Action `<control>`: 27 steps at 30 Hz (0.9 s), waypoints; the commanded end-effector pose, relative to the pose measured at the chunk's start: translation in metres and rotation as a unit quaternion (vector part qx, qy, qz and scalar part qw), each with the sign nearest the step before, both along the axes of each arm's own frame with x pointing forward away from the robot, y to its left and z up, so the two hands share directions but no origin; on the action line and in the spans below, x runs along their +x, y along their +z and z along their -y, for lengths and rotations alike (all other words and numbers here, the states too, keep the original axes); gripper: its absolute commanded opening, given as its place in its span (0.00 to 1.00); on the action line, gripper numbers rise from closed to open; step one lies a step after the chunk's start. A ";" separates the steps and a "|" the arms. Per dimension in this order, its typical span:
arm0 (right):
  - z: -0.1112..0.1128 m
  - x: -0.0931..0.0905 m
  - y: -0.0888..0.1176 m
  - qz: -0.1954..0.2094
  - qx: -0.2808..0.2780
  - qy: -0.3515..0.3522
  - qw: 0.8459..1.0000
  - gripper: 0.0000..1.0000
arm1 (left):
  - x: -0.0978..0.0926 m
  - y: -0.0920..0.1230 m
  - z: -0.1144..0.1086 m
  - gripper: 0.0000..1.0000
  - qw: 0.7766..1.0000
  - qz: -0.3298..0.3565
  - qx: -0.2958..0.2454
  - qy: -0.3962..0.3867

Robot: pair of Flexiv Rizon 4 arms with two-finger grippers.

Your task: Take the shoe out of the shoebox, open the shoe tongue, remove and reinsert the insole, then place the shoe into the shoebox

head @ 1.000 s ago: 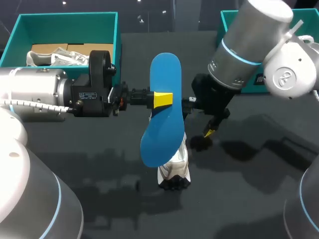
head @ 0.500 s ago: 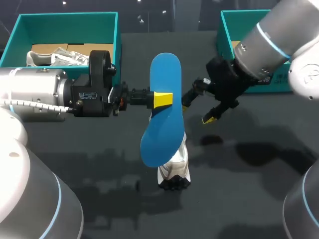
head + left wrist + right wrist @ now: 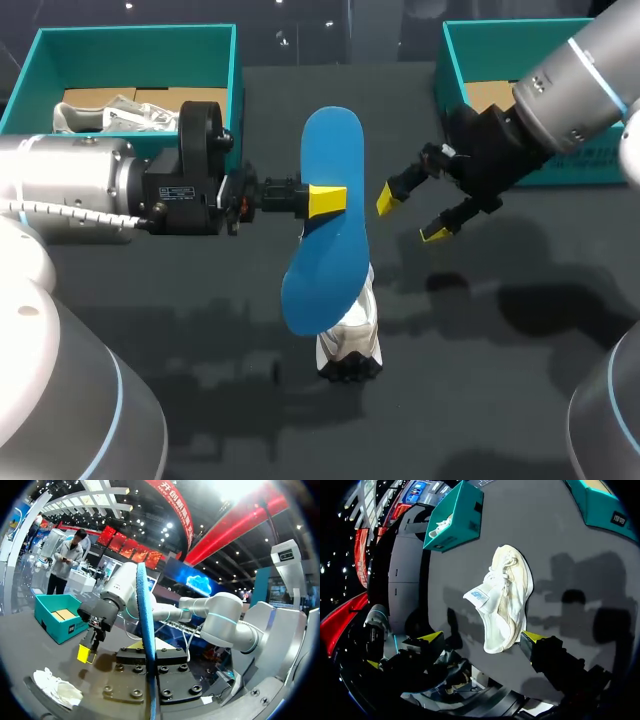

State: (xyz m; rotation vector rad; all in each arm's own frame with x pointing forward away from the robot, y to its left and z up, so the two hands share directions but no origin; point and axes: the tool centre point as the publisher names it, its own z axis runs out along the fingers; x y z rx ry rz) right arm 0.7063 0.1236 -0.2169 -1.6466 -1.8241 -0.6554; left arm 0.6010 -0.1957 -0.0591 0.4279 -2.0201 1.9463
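Note:
My left gripper (image 3: pixel 325 200) is shut on a blue insole (image 3: pixel 322 250), holding it upright above the table's middle. Seen from the left wrist, the insole (image 3: pixel 145 625) stands edge-on between the jaws. Under it a white shoe (image 3: pixel 352 340) lies on the dark table, mostly hidden by the insole. The right wrist view shows the whole shoe (image 3: pixel 507 597) with its tongue pulled up. My right gripper (image 3: pixel 412 215) hangs open to the right of the insole, above the table, holding nothing. From its own wrist, the right gripper (image 3: pixel 482 637) looks down on the shoe.
A teal shoebox (image 3: pixel 36 60) at the back left holds cardboard and another white shoe (image 3: pixel 110 115). A second teal box (image 3: pixel 452 55) stands at the back right, partly behind my right arm. Dark table surface lies in front of the shoe.
My right gripper has risen from beside the shoe and drawn back to the right, still open. The left gripper and the insole have not moved.

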 end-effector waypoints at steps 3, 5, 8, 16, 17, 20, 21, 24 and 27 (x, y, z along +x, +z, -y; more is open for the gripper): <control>-0.001 0.008 0.022 -0.016 0.028 -0.020 0.999 1.00 | 0.005 0.002 -0.002 0.00 0.990 0.140 0.018 0.017; 0.000 0.010 0.030 -0.020 0.037 -0.028 0.999 1.00 | 0.010 0.002 -0.003 0.00 0.985 0.172 0.028 0.016; 0.000 0.012 0.038 -0.025 0.050 -0.034 0.998 1.00 | 0.019 0.003 -0.005 0.00 0.972 0.229 0.041 0.012; 0.001 0.015 0.054 -0.037 0.107 -0.045 0.993 1.00 | 0.027 0.002 -0.006 0.00 0.902 0.425 0.070 -0.031; 0.001 0.015 0.054 -0.037 0.107 -0.045 0.993 1.00 | 0.027 0.002 -0.006 0.00 0.902 0.425 0.070 -0.031; 0.001 0.015 0.054 -0.037 0.107 -0.045 0.993 1.00 | 0.027 0.002 -0.006 0.00 0.902 0.425 0.070 -0.031; 0.001 0.015 0.054 -0.037 0.107 -0.045 0.993 1.00 | 0.027 0.002 -0.006 0.00 0.902 0.425 0.070 -0.031; 0.001 0.015 0.054 -0.037 0.107 -0.045 0.993 1.00 | 0.027 0.002 -0.006 0.00 0.902 0.425 0.070 -0.031; 0.000 0.017 0.056 -0.038 0.112 -0.044 0.992 1.00 | 0.029 0.001 -0.006 0.00 0.890 0.448 0.078 -0.032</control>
